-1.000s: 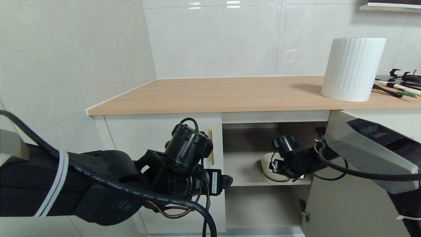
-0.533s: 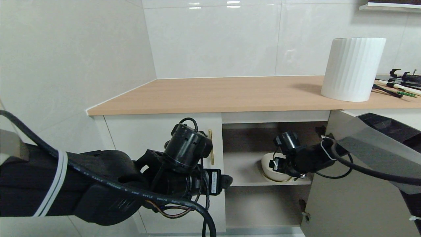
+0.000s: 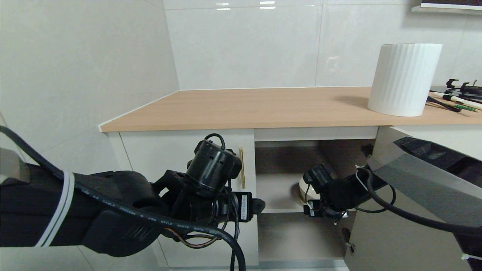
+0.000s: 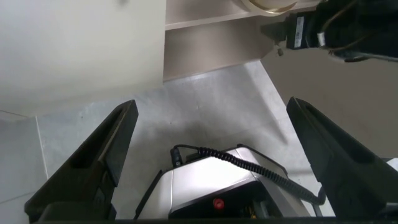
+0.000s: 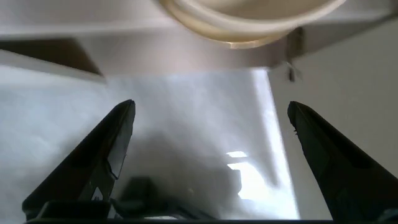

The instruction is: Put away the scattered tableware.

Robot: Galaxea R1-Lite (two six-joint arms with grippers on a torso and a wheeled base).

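A cream bowl [image 3: 302,188] sits on the middle shelf [image 3: 276,192] of the open cabinet, mostly hidden behind my right wrist [image 3: 331,190]. In the right wrist view the bowl [image 5: 249,18] overhangs the shelf's front edge, and my right gripper [image 5: 211,109] is open and empty just in front of and below it. My left gripper [image 4: 211,112] is also open and empty, held in front of the closed left cabinet door and pointing down at the floor. It sees the bowl [image 4: 270,5] and the right wrist [image 4: 326,34] ahead.
A white ribbed container [image 3: 404,79] and some utensils [image 3: 457,98] stand at the right of the wooden counter [image 3: 244,107]. The right cabinet door [image 3: 380,233] is swung open beside my right arm. The left door has a brass handle [image 3: 242,167]. The lower shelf [image 3: 297,241] is bare.
My right gripper has moved down and a little left, close to the bowl. The bowl stays on the shelf. The left arm has barely shifted.
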